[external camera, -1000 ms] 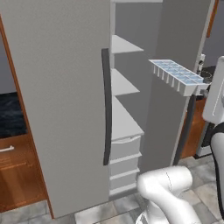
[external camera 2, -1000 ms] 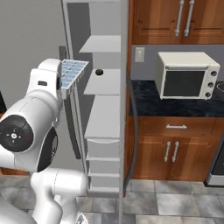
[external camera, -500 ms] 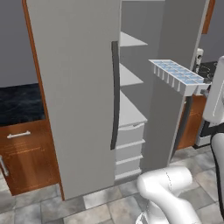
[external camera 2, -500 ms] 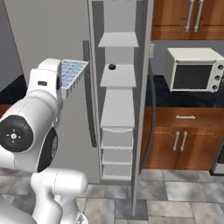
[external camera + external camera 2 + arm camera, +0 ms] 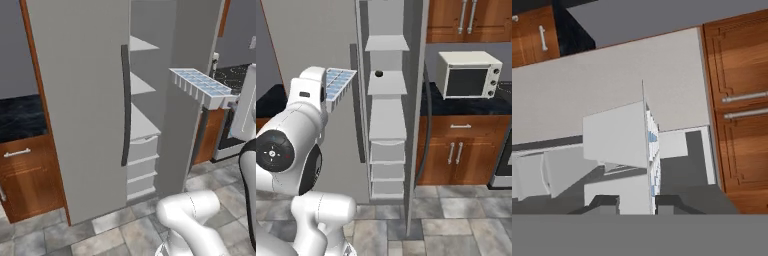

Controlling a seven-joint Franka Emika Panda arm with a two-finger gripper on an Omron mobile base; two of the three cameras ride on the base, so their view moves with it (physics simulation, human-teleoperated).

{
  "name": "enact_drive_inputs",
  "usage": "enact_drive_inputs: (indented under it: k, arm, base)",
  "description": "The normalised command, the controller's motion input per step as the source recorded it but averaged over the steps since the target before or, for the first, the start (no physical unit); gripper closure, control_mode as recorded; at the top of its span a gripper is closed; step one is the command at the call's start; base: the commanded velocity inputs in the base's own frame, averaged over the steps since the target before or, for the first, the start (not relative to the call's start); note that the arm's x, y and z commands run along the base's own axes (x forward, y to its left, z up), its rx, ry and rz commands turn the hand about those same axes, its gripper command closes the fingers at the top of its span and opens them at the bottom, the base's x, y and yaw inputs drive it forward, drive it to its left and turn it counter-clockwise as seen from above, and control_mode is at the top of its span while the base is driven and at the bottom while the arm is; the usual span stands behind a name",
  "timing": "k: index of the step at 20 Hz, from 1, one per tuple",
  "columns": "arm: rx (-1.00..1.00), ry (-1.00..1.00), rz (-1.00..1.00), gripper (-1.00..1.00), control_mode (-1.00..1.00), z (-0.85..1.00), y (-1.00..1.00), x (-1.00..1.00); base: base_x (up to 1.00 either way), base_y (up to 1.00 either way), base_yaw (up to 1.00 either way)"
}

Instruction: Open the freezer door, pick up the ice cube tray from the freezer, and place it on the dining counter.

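The freezer (image 5: 165, 100) is standing open, its tall grey door (image 5: 80, 100) swung out toward the cameras with the slim dark handle (image 5: 125, 105) running down its edge. Inside, white shelves (image 5: 387, 82) are showing one above another, with white drawers (image 5: 387, 167) stacked below them, and a small dark round thing (image 5: 378, 74), too small to make out, is sitting on one shelf. The ice cube tray (image 5: 202, 86) is out of the freezer and up in the air in front of the open compartment, held at about the height of the middle shelves and well clear of the floor; its grid of pale-blue cubes is facing upward in the left base view. In the right base view the tray (image 5: 337, 86) is sticking out from the end of the white arm (image 5: 296, 140), beside the door edge. In the hand view the gripper (image 5: 637, 202) is clamping the tray (image 5: 619, 140), which is standing on edge between the two dark fingertips (image 5: 604, 202), one on each side of it. To the right of the freezer a white microwave (image 5: 468, 74) is resting on a black-topped counter (image 5: 466, 105) over brown wooden cabinets (image 5: 461, 152), and the floor (image 5: 456, 225) is grey tile.
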Motion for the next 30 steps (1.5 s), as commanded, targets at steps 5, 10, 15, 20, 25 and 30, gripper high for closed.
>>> enact_drive_inputs:
  k: [5, 10, 15, 20, 25, 30]
  arm:
    - [0.00, 0.00, 0.00, 1.00, 1.00, 0.00, 0.00, 0.00]
    - [0.00, 0.00, 0.00, 1.00, 1.00, 0.00, 0.00, 0.00]
    - [0.00, 0.00, 0.00, 1.00, 1.00, 0.00, 0.00, 0.00]
    - [0.00, 0.00, 0.00, 1.00, 1.00, 0.00, 0.00, 0.00]
    - [0.00, 0.00, 0.00, 1.00, 1.00, 0.00, 0.00, 0.00]
    - [0.00, 0.00, 0.00, 1.00, 1.00, 0.00, 0.00, 0.00]
  base:
    - [-0.70, 0.09, -0.39]
    - [-0.71, 0.13, -0.43]
    - [-0.42, 0.08, -0.45]
    - [-0.23, 0.09, -0.49]
    - [-0.29, 0.09, -0.49]
    - [-0.32, -0.06, -0.57]
